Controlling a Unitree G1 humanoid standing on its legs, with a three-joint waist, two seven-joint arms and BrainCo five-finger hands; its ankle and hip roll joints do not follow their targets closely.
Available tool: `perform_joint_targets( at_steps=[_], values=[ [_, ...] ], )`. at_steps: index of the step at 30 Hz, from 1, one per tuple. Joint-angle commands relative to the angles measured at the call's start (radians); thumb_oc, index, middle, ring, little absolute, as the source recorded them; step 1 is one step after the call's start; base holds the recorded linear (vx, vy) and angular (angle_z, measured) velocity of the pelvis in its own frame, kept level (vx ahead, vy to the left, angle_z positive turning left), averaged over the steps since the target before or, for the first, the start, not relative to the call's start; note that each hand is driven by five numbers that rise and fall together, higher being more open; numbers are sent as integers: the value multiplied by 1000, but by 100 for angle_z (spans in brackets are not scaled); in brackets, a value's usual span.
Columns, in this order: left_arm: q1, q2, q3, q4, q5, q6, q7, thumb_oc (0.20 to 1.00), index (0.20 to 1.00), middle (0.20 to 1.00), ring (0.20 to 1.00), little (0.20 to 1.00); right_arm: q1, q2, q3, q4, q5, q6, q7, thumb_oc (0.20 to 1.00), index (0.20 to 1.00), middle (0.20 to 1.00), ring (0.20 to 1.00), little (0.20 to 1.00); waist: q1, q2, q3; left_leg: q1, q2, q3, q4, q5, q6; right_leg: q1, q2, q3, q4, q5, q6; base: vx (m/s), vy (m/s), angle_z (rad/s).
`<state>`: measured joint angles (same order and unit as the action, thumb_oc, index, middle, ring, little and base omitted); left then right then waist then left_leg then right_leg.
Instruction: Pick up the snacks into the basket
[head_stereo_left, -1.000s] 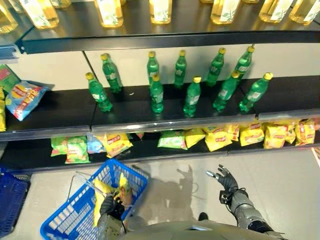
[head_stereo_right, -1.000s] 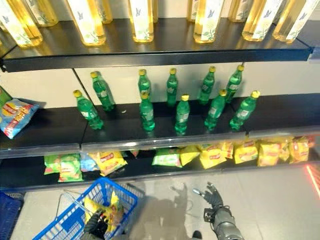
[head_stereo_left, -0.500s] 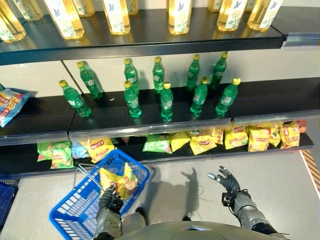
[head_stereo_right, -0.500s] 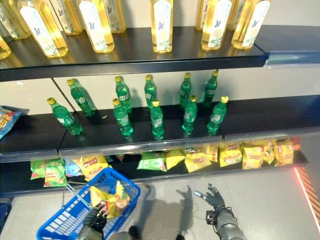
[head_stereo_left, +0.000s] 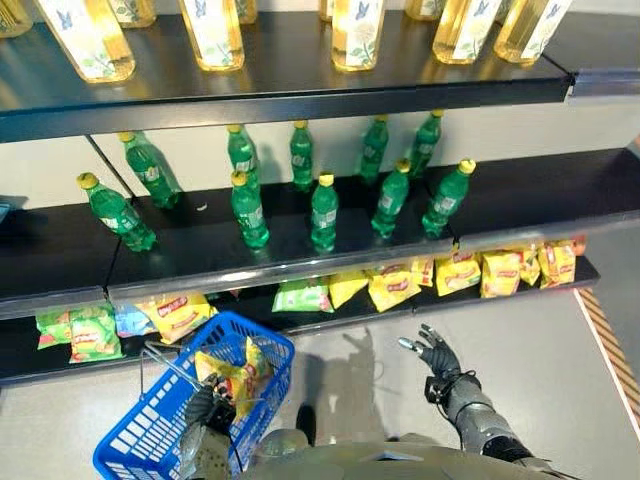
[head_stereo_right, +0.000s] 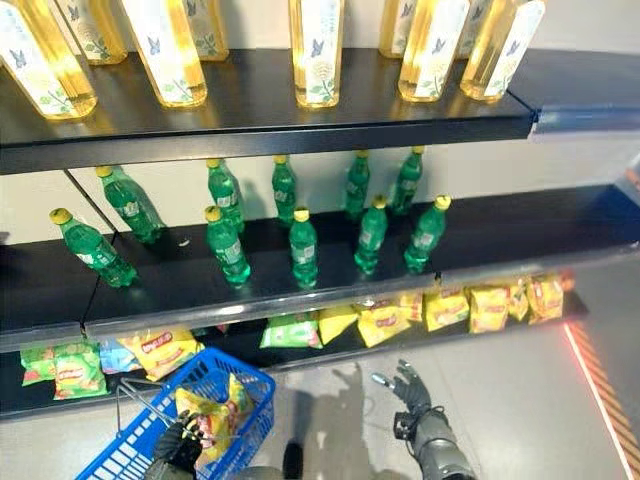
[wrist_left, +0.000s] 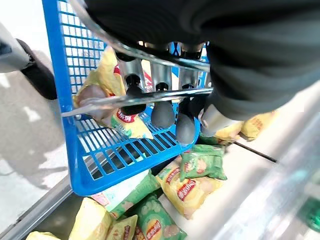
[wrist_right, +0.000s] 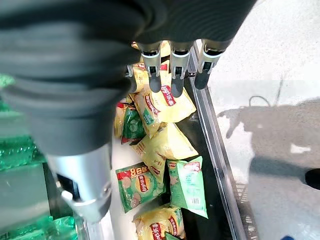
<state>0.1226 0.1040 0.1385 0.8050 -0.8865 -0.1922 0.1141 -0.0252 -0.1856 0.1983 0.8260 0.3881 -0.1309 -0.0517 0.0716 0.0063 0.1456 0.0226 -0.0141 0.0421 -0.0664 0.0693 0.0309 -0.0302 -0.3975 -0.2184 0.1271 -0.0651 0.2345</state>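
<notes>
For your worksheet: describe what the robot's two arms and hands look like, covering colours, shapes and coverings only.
Both arms are silver-grey metal. The right robot hand has slim silver fingers with dark rounded tips and a dark ribbed cover over its back and wrist. The left robot hand has the same dark cover, and its wrist view shows the same silver fingers with black bulb-like tips.

Green bottles (head_stereo_right: 303, 247) stand on the middle shelf (head_stereo_right: 300, 290), snack bags (head_stereo_right: 380, 320) lie below. The left robot hand (head_stereo_right: 180, 447) grips the blue basket (head_stereo_right: 235, 375) handle; the right robot hand (head_stereo_right: 405, 385) hangs open.
</notes>
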Motion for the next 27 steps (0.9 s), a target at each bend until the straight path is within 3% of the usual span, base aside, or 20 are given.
perform_joint_targets(
  at_steps=[1,4,11,15,17,19,21,23,24,25,27],
  values=[
    [-46,45,9,-96,6,-78,-26,200,200,200,200,200,-55,-15,-17,-25,-21,-25,0,1000,1000,1000,1000,1000,16,-40,-21,30,16,22,39,-75,-44,1,55,31,-125,270,-18,114,-178,13],
    [-47,38,31,-84,-5,-78,-29,200,200,200,200,200,-57,-14,-17,-7,-24,-23,4,1000,1000,1000,1000,1000,33,-67,-25,41,38,33,68,-104,-70,29,60,-24,-151,253,3,177,-296,29],
    [-54,33,31,-59,-34,-78,-25,200,200,200,200,200,-21,-43,-34,-39,15,-36,7,1000,1000,1000,1000,1000,-11,-37,-34,39,157,-12,52,-50,-136,33,166,-64,-110,143,-65,97,-285,28],
    [-59,29,29,-65,-54,-79,-27,200,200,200,200,200,-16,-60,-20,-41,23,-45,5,1000,1000,1000,1000,1000,-15,-28,-14,-9,204,-18,182,59,-171,77,240,-81,-137,112,-114,57,-297,17],
    [-62,26,24,-65,-60,-77,-21,200,200,200,200,200,-17,-65,-16,-41,27,-50,-4,1000,1000,1000,1000,1000,-28,-37,-1,-57,260,64,304,152,-179,110,261,-110,-168,112,-139,31,-314,5],
    [-61,23,19,-70,-62,-73,-23,200,200,200,200,200,-15,-69,-10,-50,30,-51,-10,1000,1000,1000,1000,1000,-39,-55,5,-81,309,193,400,163,-179,129,278,-122,-193,107,-162,40,-314,17],
    [-61,22,6,-57,-42,-64,-30,200,200,200,200,200,-16,-77,-13,-41,31,-49,-13,1000,1000,1000,1000,1000,-42,-56,4,-105,289,261,468,129,-179,142,288,-128,-214,104,-171,36,-204,18],
    [-60,16,-2,-45,-24,-61,-32,200,200,200,200,200,-17,-80,-19,-44,30,-45,-11,1000,1000,1000,1000,1000,-35,-58,-4,-159,176,243,457,64,-153,134,285,-118,-214,101,-164,39,-45,10],
    [-58,13,-2,-43,-19,-56,-34,200,200,200,200,200,-15,-78,-20,-51,31,-44,-6,1000,1000,1000,1000,1000,-36,-60,-13,-163,122,242,386,31,-129,126,285,-113,-214,107,-155,69,18,4],
    [-56,9,-2,-44,-23,-56,-35,200,200,200,200,200,-15,-75,-20,-55,34,-45,-3,1000,1000,1000,1000,1000,-34,-58,-14,-153,97,237,326,4,-117,125,291,-108,-214,109,-149,95,43,3],
    [-46,4,3,-50,-28,-59,-34,200,200,200,200,200,-9,-69,-22,-68,31,-45,-2,1000,1000,1000,1000,1000,-26,-44,-25,-104,38,209,136,-5,-84,127,311,-105,-214,107,-134,111,49,-11]
  ],
)
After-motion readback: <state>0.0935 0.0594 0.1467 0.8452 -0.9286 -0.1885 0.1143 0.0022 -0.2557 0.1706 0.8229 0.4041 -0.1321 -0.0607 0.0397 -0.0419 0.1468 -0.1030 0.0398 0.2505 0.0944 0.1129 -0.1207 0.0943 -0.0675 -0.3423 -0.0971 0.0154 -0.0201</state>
